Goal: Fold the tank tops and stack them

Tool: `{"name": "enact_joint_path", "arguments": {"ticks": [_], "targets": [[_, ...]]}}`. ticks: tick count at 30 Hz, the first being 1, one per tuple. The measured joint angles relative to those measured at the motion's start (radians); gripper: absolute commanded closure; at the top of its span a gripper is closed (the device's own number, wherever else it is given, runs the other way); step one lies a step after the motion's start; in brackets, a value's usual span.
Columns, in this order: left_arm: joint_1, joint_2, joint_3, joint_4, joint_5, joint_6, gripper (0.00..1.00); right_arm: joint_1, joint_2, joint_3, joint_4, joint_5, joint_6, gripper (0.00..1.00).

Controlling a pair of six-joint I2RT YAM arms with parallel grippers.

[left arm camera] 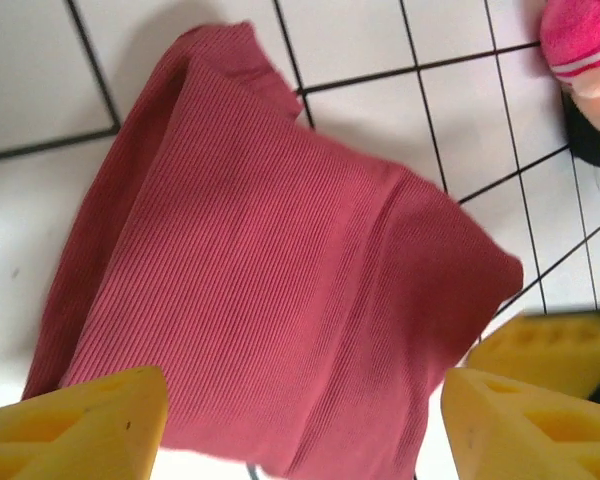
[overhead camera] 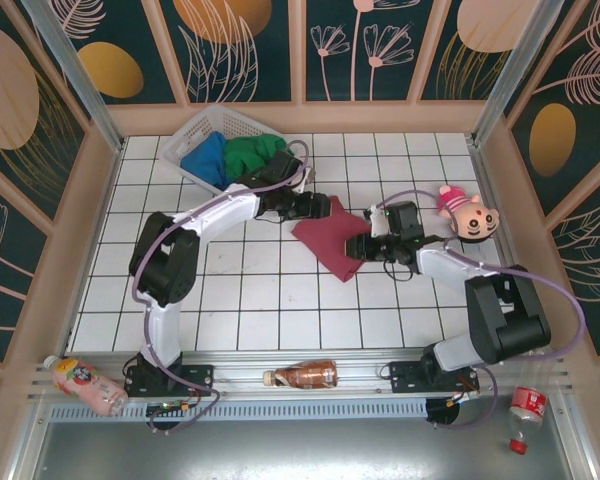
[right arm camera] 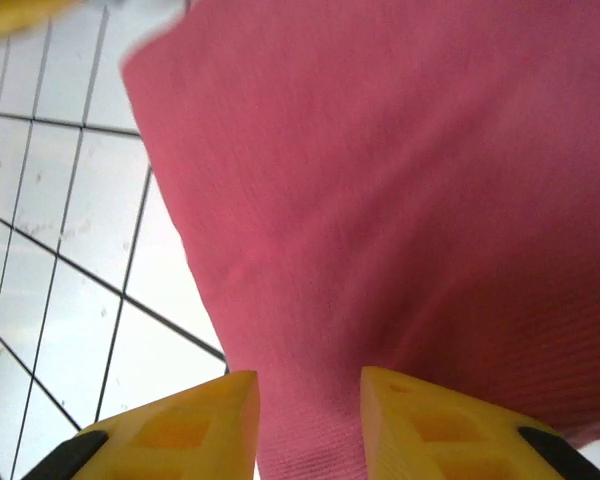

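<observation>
We saw the maroon tank top (overhead camera: 320, 240) lying in the middle of the white tiled bench (overhead camera: 240, 300). It was folded into a flat pad. It sat slanted on the tiles. Its long way ran from the far left to the near right, and one corner pointed at the near edge of the bench.

The left end effector (overhead camera: 315, 208) was at the far left end of the top. In the left wrist view its yellow fingers (left arm camera: 80, 420) stood wide apart over the red cloth (left arm camera: 280, 260), and nothing was pinched between them. There the ribbed cloth had a soft ridge running across it, and a narrow part stuck out at the far end.

The right end effector (overhead camera: 358, 245) was at the right side of the same top. In the right wrist view its two yellow fingers (right arm camera: 180, 430) were just a little apart, with a small gap between them. The red cloth (right arm camera: 430, 180) lay past the tips and showed through the gap. They were not squeezing it.

The green tank top (overhead camera: 252, 152) and the blue tank top (overhead camera: 205, 160) were bunched up side by side in the white basket (overhead camera: 212, 112) at the far left of the bench, the blue one on the left. They were not folded, so we could not tell which way they pointed.

A pink plush toy (overhead camera: 467, 212) lay on the bench on the far side of the right arm.
</observation>
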Motion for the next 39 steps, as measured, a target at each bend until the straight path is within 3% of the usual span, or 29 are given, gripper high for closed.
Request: {"name": "enact_joint_path", "arguments": {"ticks": [8,16,24,33,39], "targets": [[-0.001,0.113,0.01,0.008,0.0,0.009,0.33,0.014,0.101,-0.014,0.026,0.034,0.04,0.69],[-0.008,0.166,0.061,-0.049,-0.112,0.079,0.28,0.017,0.123,0.016,-0.014,0.071,0.029,0.7],[-0.013,0.119,0.097,-0.148,-0.211,0.2,0.27,-0.002,0.122,0.025,-0.045,0.095,-0.002,0.7],[-0.014,0.13,0.04,-0.121,-0.121,0.231,0.33,-0.039,0.114,0.031,-0.074,0.106,-0.042,0.7],[-0.029,0.16,0.04,-0.077,-0.069,0.211,0.47,-0.048,0.104,0.03,-0.096,0.116,-0.059,0.69]]}}
